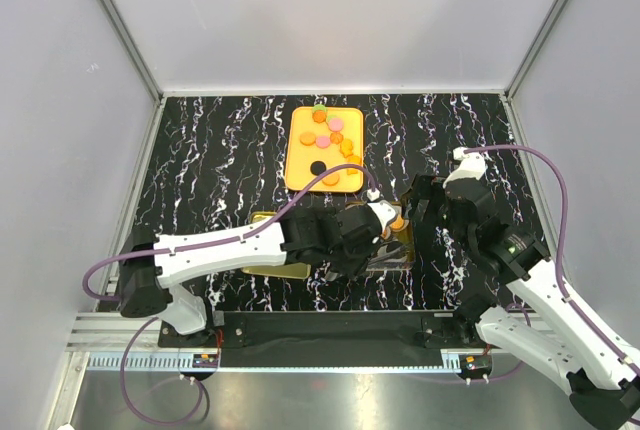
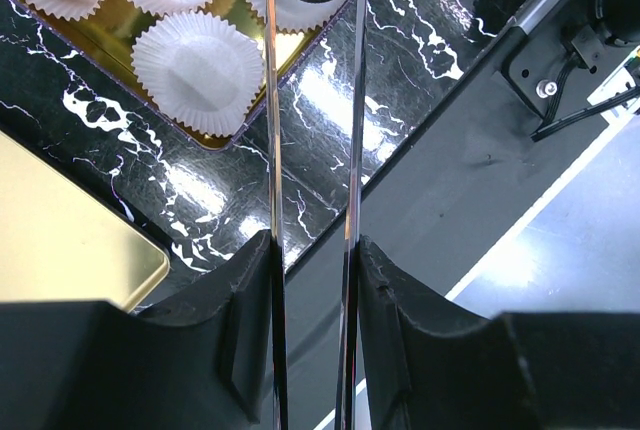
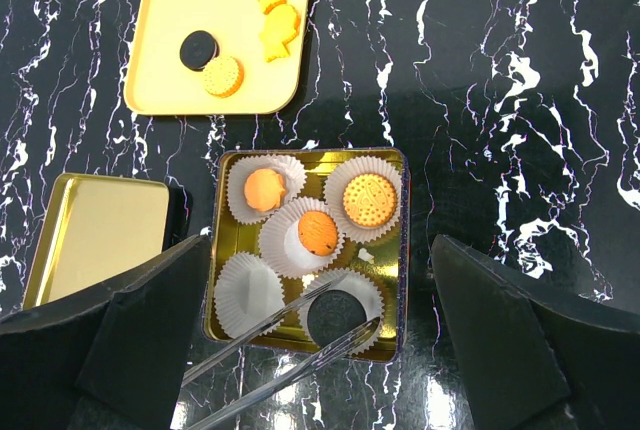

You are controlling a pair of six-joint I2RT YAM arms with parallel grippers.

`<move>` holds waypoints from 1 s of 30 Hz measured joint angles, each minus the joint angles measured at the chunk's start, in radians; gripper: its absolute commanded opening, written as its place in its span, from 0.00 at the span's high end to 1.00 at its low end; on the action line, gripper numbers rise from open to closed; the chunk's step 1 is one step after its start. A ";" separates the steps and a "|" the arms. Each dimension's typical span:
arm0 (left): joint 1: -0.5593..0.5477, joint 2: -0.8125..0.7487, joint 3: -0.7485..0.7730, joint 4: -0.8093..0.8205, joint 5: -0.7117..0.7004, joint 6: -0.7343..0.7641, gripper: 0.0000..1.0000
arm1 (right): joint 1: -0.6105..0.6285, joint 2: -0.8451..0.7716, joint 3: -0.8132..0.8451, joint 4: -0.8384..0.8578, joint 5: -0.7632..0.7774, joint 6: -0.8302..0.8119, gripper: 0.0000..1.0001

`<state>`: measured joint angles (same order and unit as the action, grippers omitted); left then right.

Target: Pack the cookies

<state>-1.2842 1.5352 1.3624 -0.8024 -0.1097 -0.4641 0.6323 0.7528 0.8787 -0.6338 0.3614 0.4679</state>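
Setting a black cookie into a paper cup in the gold tin, using clear tongs.

The left gripper is clamped on the tongs, and their blades sit on either side of the cookie at the tin's lower right. Whether they are pinching it cannot be told. Three other cups hold orange cookies, and the empty cup at lower left waits. The next move probably calls for easing the blades apart, lifting clear without dragging the paper, then reaching to the cookies on the yellow tray at upper left. The right gripper hangs wide apart to the right of the tin, holding nothing and clear of the route. The gold lid lies on the tabletop just left of the tin.
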 measured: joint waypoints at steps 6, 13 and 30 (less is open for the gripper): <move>0.000 0.013 -0.017 0.012 -0.003 -0.001 0.59 | 0.000 0.000 0.000 0.000 0.001 0.000 0.00; 0.000 0.020 -0.025 0.016 -0.004 -0.001 0.55 | 0.000 -0.003 0.000 0.000 0.002 0.000 0.00; 0.018 0.005 -0.019 0.014 -0.007 0.011 0.53 | 0.000 -0.006 0.000 0.000 0.002 0.000 0.00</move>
<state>-1.2667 1.5406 1.3434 -0.7883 -0.1165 -0.4526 0.6323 0.7464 0.8787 -0.6338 0.3634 0.4679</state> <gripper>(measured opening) 0.473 0.994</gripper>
